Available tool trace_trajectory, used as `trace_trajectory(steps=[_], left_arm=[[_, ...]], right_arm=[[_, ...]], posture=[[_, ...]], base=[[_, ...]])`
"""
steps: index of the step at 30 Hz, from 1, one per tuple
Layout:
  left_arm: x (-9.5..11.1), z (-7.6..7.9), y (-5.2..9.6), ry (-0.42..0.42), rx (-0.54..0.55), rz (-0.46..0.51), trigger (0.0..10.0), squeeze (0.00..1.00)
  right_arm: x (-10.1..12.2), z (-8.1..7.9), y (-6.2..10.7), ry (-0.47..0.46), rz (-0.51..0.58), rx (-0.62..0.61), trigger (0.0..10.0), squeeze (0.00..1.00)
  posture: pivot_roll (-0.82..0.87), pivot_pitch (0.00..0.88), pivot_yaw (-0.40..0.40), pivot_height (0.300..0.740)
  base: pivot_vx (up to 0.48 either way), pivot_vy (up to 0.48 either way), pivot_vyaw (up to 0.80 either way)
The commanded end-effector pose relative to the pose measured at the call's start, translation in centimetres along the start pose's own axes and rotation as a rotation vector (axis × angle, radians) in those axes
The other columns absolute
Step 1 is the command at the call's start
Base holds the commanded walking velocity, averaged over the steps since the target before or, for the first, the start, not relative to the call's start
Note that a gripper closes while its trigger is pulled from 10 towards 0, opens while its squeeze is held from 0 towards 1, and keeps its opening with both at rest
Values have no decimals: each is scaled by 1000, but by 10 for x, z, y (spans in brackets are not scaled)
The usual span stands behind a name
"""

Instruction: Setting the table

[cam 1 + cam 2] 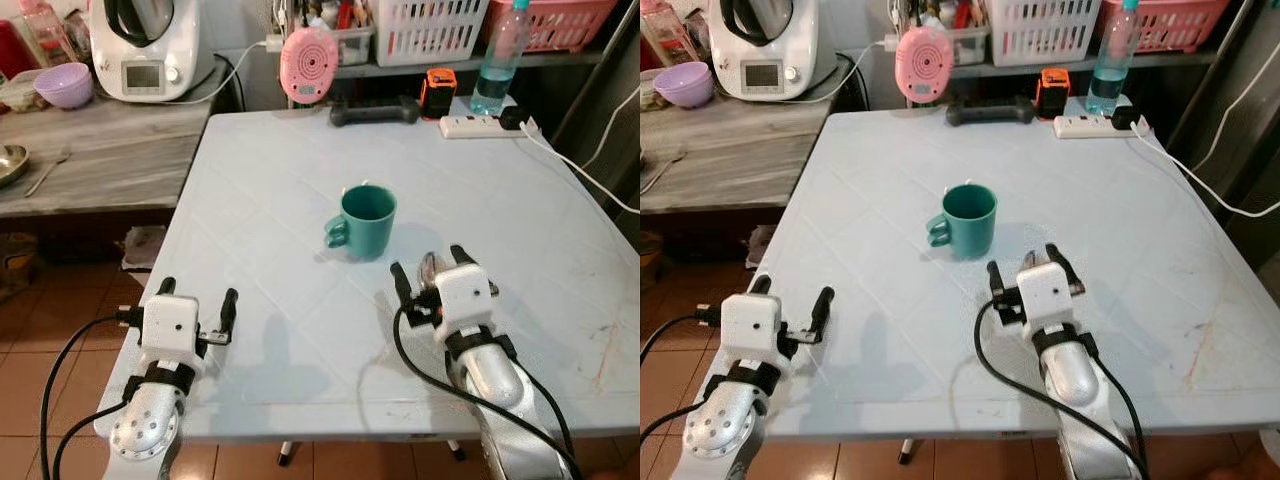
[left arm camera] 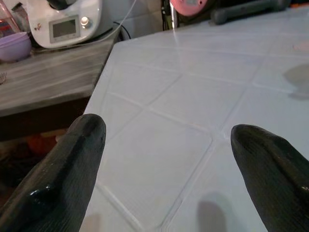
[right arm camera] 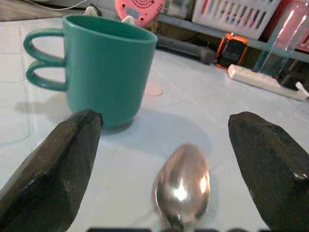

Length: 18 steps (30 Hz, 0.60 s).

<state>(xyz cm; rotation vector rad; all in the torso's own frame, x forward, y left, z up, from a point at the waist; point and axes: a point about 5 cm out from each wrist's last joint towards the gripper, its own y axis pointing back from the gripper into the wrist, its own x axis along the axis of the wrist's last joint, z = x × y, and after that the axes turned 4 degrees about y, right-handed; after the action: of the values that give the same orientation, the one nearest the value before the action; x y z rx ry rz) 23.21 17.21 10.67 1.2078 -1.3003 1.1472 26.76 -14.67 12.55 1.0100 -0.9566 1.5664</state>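
Observation:
A teal mug (image 1: 365, 220) stands upright mid-table, its double-loop handle toward my left. Just in front of it a metal spoon (image 3: 182, 186) lies on the white table (image 1: 300, 180), bowl pointing at the mug. My right gripper (image 1: 428, 260) is low over the table and open, one finger on each side of the spoon (image 1: 429, 270) without touching it. The mug (image 3: 106, 67) sits a short way beyond those fingertips. My left gripper (image 1: 199, 292) hovers open over the table's near left corner with nothing between its fingers (image 2: 82, 145).
At the table's far edge are a black handle-shaped object (image 1: 375, 110), an orange device (image 1: 437, 92), a power strip (image 1: 478, 125) with its cable trailing right, and a water bottle (image 1: 497, 60). A wooden counter (image 1: 110, 150) on the left carries a white appliance (image 1: 150, 45) and a purple bowl (image 1: 65, 85).

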Motion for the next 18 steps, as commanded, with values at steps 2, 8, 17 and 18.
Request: trace_trajectory(steps=[2, 8, 17, 18], left_arm=[[1, 0, 1, -5, -33, -2, 10000, 0], [1, 5, 0, -2, -102, -14, 10000, 0], [-2, 18, -8, -2, -242, -48, 10000, 0], [-2, 19, -9, -3, -250, -50, 10000, 0]], right_arm=[[3, 1, 7, -4, -2, 6, 10000, 0], [1, 6, 23, -12, -37, -15, 10000, 0], [-11, 9, 58, -46, -157, -59, 10000, 0], [-12, 9, 59, -58, -169, -59, 10000, 0]], posture=[[-137, 131, 105, 740], [-166, 150, 130, 740], [-237, 196, 207, 740], [-237, 196, 207, 740]], base=[[0, 0, 0], [0, 0, 0], [0, 0, 0], [0, 0, 0]])
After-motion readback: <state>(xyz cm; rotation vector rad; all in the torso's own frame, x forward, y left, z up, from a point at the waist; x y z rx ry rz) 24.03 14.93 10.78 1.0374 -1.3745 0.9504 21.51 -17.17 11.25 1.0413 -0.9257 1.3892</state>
